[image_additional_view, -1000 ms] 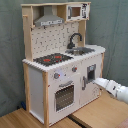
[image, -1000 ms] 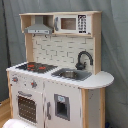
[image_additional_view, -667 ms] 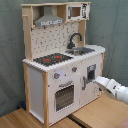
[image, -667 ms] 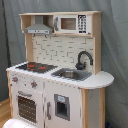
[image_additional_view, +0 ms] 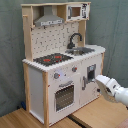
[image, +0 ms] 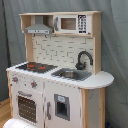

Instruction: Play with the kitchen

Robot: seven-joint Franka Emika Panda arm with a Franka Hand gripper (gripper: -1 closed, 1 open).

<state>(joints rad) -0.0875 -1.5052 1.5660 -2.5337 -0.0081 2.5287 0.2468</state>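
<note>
Arm: seen only in the second exterior view, where the white arm (image_additional_view: 116, 91) enters from the second exterior view's right, low, level with the cabinet front
Gripper: the gripper (image_additional_view: 98, 82) is held at or just beside the right-hand cabinet door (image_additional_view: 90, 77); its claw is apart, and contact cannot be confirmed
Floor: a wooden floor (image_additional_view: 95, 116) is seen under the arm and the toy
Kitchen: the kitchen (image: 55, 75) stands upright on the floor before a grey curtain (image: 114, 40)
Handling: it is judged stiff, boxy and too bulky to lift; only its moving parts should be worked
Holds: the oven door (image_additional_view: 65, 96), the knobs (image_additional_view: 56, 76) and the cabinet door are judged the nearest holds, the knobs small and likely slippery
Worktop: the hob (image: 36, 66), sink (image: 71, 74) and faucet (image: 82, 59) lie further back
Top: the hood (image: 39, 29) and microwave (image: 72, 23) are furthest and highest
</note>
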